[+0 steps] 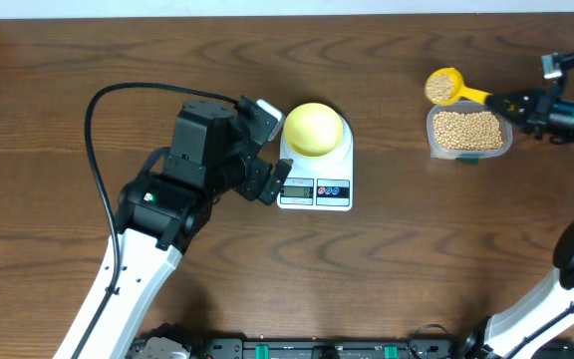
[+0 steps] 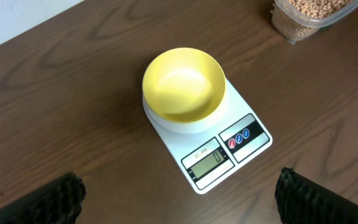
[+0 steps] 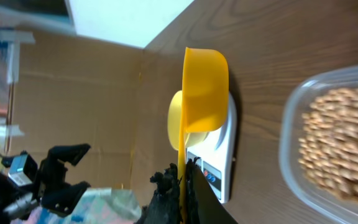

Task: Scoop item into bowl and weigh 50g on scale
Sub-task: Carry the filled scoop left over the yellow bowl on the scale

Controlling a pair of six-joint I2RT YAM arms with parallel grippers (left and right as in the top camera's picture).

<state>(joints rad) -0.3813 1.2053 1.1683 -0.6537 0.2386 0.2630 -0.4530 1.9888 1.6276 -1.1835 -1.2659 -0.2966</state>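
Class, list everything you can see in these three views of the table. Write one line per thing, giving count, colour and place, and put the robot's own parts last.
table: one, dark brown wood, under everything
scale: one, white, mid-table, display facing the robot
bowl: one, pale yellow, empty, on the scale's platform
tub: one, clear plastic, right of the scale, far side of the table
beans: many, tan, filling the tub, with more in the scoop
scoop: one, bright yellow, loaded, by the tub's far-left corner, handle in the right gripper
left gripper: one, black, open, beside the scale's left edge
right gripper: one, black, shut on the scoop's handle
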